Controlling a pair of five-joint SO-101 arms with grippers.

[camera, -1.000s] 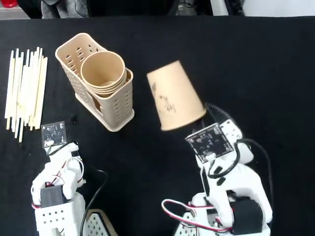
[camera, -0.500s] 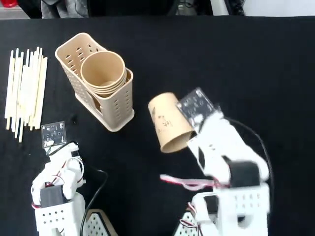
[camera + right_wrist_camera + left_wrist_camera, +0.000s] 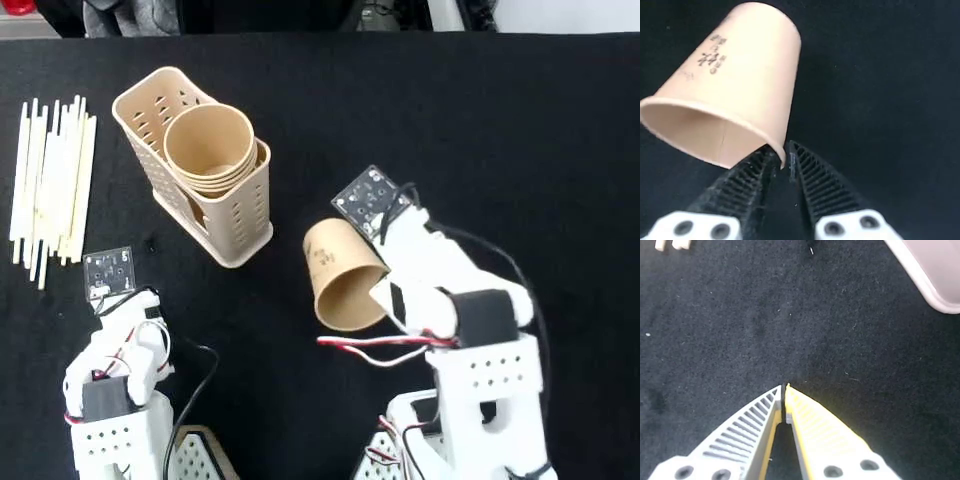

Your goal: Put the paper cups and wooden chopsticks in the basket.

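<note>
The right gripper [image 3: 782, 152] pinches the rim of a tan paper cup [image 3: 735, 95], and the rim sits between its two black ribbed fingers. The cup is tilted, with its open mouth near the gripper and its closed base farther away. Behind it is a black surface [image 3: 890, 75].

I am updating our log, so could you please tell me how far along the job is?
Done: a stack of cups sits in one compartment of the basket. In hand: the right gripper is shut on the rim of another cup, tilted on its side. Left: that cup, plus the chopsticks lying on the table beside the basket; the left gripper is shut, holding nothing.
</note>
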